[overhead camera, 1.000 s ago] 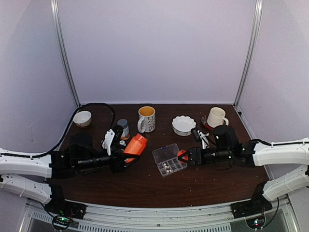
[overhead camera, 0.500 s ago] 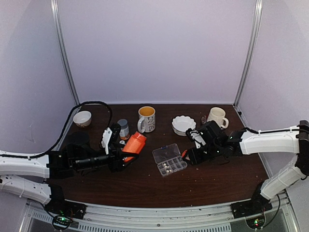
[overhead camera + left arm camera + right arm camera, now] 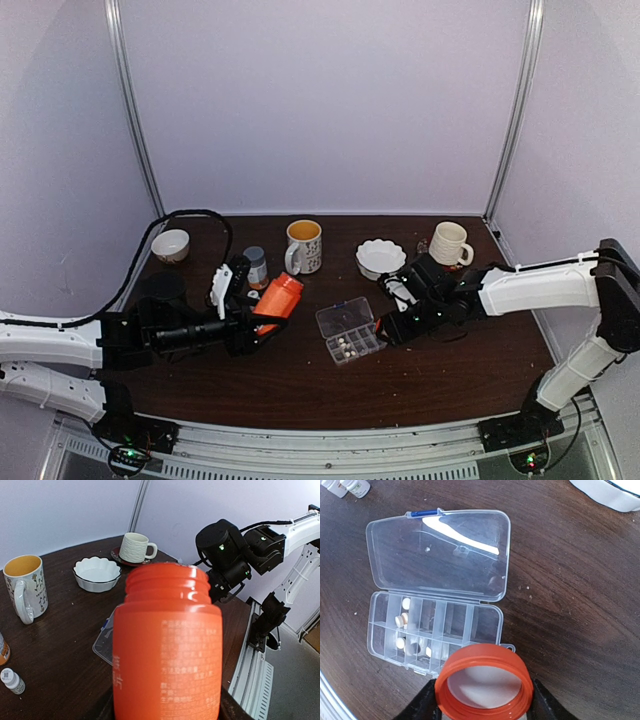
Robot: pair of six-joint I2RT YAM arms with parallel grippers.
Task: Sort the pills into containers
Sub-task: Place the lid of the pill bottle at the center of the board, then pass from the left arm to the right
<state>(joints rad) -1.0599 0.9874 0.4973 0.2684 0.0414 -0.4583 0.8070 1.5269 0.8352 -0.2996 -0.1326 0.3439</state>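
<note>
Pills (image 3: 400,621): pale, several, in the left-end compartments (image 3: 405,630) of the clear pill box (image 3: 357,342), mid-tabletop (image 3: 300,385), lid (image 3: 440,555) folded open toward the far side. Right claw (image 3: 484,692): releasing an orange cap (image 3: 470,661) at the box's right edge. Left claw (image 3: 262,325): clamped on an uncapped orange bottle (image 3: 280,298), tilted, left of the box. Far row: small bowl (image 3: 171,245), yellow-lined mug (image 3: 303,246), white dish (image 3: 380,258), white mug (image 3: 448,243).

Pale pills (image 3: 399,621) lie in left compartments (image 3: 381,610) of the open box (image 3: 482,622).
</note>
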